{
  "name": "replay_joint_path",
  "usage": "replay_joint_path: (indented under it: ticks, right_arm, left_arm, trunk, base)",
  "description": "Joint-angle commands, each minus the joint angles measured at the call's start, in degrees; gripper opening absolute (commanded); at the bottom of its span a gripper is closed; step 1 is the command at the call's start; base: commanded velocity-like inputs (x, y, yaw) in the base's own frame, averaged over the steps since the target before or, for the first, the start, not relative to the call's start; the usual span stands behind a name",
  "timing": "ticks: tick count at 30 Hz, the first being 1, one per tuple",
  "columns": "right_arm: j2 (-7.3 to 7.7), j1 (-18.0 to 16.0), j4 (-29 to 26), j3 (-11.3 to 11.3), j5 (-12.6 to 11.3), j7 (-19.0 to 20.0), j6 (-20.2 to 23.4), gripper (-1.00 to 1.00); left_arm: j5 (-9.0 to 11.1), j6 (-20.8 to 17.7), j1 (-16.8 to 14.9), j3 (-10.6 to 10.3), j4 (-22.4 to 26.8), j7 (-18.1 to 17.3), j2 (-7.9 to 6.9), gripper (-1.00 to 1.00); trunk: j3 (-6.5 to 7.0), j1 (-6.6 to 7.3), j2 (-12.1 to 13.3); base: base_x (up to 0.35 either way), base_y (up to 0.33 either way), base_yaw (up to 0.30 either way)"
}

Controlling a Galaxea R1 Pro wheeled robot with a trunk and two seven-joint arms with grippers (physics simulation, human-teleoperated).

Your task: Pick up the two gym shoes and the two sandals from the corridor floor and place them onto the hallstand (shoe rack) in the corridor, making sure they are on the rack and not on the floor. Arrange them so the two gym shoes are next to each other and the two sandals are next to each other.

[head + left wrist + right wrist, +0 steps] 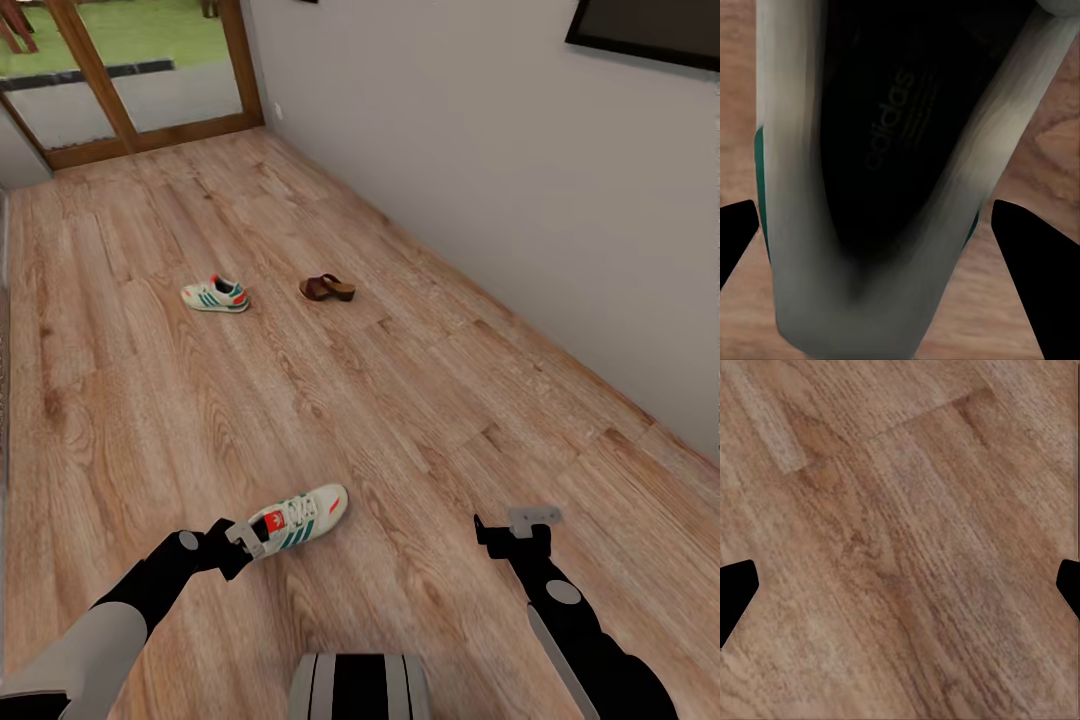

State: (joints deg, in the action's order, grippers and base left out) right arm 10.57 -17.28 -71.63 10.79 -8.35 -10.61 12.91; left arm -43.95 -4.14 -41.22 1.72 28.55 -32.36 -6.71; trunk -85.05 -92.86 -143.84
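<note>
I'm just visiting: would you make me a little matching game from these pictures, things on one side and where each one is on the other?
Things:
1. near sneaker
2. far sneaker
3. sandal
4. right gripper

Places:
A. over bare floor, holding nothing
B. at the left gripper
C. on the floor, nearer the grey wall
D. on the floor, left of the sandal

Pairs: 1-B, 2-D, 3-C, 4-A

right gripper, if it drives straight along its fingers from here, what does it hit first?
Bare corridor floor, most likely. The right gripper is open and points down at the wood planks, with nothing between its fingertips. How far off the floor lies is unclear.
</note>
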Motion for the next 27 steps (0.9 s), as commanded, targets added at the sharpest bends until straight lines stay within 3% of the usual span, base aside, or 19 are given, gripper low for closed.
replay_joint_path:
  ticks: [1,9,12,13,18,19,20,22,23,24,25,27]
  right_arm:
    - [0.10,-0.03,-0.09,0.24,-0.58,-0.55,0.18,1.00]
    - [0.15,0.07,0.00,0.28,-0.44,-0.55,0.01,1.00]
    - [0.15,0.07,0.03,0.23,-0.44,-0.55,0.01,1.00]
    - [0.15,0.08,0.01,0.21,-0.44,-0.55,0.01,1.00]
    - [0.15,0.10,0.06,0.20,-0.44,-0.55,-0.04,1.00]
    - [0.15,0.12,0.07,0.20,-0.44,-0.55,-0.06,1.00]
    - [0.10,0.08,0.46,0.19,-0.38,-0.68,-0.02,1.00]
    - [0.08,0.09,0.52,0.19,-0.36,-0.76,0.00,1.00]
    - [0.14,0.10,0.76,0.19,-0.23,-0.79,0.00,1.00]
    - [0.19,0.18,1.77,0.19,-0.20,-0.80,-0.01,1.00]
    - [0.21,0.23,2.76,0.19,-0.21,-0.81,-0.05,1.00]
    - [0.22,0.26,3.87,0.19,-0.23,-0.81,-0.14,1.00]
  left_arm:
    - [-0.07,-0.40,0.01,0.20,0.14,-0.48,0.03,-1.00]
    - [1.11,-0.39,-0.15,0.99,0.09,-0.42,0.03,-1.00]
    - [4.45,-0.27,-0.05,2.27,-0.04,-0.42,-0.09,-1.00]
    - [7.47,-0.16,0.07,3.26,-0.16,-0.45,-0.16,-1.00]
    - [12.01,0.08,0.22,4.52,-0.67,-0.28,-0.32,-1.00]
    - [13.46,0.20,0.25,4.83,-0.77,-0.20,-0.36,-1.00]
    - [19.27,0.52,1.56,5.39,-0.96,-0.03,-0.62,-1.00]
    - [23.62,1.24,3.50,5.50,-0.94,0.79,-0.71,-1.00]
    - [28.30,3.60,5.64,5.52,-0.99,3.02,-0.74,-1.00]
    - [31.74,6.79,7.70,5.50,-1.02,5.48,-0.71,-1.00]
    - [33.47,8.74,9.00,5.50,-1.03,6.86,-0.70,-1.00]
    - [34.82,10.49,10.28,5.50,-1.05,7.96,-0.64,-1.00]
  trunk:
    - [0.19,0.03,0.00]
    - [1.96,0.24,0.11]
    - [2.63,0.31,0.15]
    - [2.85,0.34,0.16]
    - [3.96,0.47,0.23]
    - [4.18,0.50,0.24]
    - [4.40,0.52,0.25]
    - [4.85,0.57,0.28]
    - [5.10,0.60,0.29]
    - [5.38,0.62,0.31]
    - [5.66,0.65,0.32]
    - [6.24,0.70,0.35]
  base:
    - [0.000,0.000,0.000]
    - [0.000,0.000,0.000]
    - [0.000,0.000,0.000]
    - [0.000,0.000,0.000]
    - [0.000,0.000,0.000]
    - [0.000,0.000,0.000]
    - [0.000,0.000,0.000]
    - [0.000,0.000,-0.008]
    - [0.000,0.000,-0.115]
    - [0.000,0.000,-0.159]
    - [0.000,0.000,-0.174]
    - [0.000,0.000,-0.182]
